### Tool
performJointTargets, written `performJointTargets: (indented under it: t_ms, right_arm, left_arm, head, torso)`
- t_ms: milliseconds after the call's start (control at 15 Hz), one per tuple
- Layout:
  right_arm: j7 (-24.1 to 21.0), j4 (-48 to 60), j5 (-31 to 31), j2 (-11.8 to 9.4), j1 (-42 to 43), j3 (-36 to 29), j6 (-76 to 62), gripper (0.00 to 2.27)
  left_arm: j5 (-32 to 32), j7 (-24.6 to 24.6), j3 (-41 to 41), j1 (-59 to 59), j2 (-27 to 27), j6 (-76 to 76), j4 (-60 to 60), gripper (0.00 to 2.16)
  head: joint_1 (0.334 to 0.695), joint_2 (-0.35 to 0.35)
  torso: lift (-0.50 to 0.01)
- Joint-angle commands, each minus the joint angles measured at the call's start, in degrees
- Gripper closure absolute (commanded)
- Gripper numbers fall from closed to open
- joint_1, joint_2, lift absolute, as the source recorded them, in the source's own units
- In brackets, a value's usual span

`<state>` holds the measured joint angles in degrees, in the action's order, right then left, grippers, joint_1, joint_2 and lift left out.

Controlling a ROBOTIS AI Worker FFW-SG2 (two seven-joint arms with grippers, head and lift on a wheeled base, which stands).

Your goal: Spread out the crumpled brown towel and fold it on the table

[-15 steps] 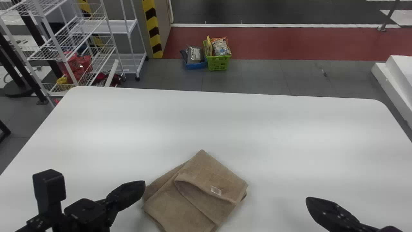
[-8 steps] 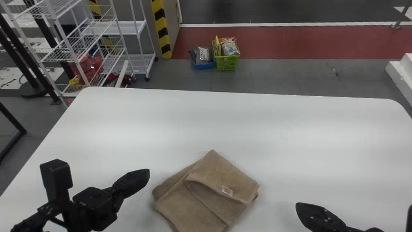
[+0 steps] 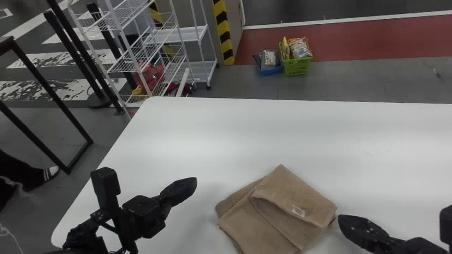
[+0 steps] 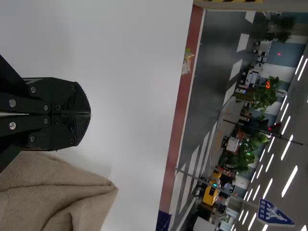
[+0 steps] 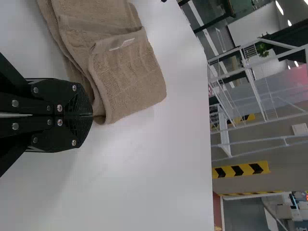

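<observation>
Just left of the right gripper [image 5: 91, 114], the folded brown towel [image 3: 279, 225] is found on the white table [image 3: 219, 141]; its right corner is almost met by the fingertips, though whether cloth is touched cannot be told. The left gripper [image 4: 89, 114] is set apart, beyond the towel's left corner, so the right one is nearer. The towel's upper flap is laid aslant, from far left to near right; the whole long axis cannot be judged. Both grippers are clenched, with no cloth seen pinched between the fingers. For any further fold, they would have to be opened first.
</observation>
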<state>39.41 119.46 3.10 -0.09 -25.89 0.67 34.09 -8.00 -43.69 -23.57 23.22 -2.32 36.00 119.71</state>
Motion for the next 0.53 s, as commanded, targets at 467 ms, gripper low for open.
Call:
performJointTargets:
  t_ms: [467]
  right_arm:
    - [-2.67,-6.61,-0.73,0.14,8.84,3.99,0.67,1.3]
  left_arm:
    - [-0.7,-0.17,-0.07,-0.63,0.03,0.53,0.26,1.95]
  head:
    - [0.695,0.29]
  torso:
    - [-0.127]
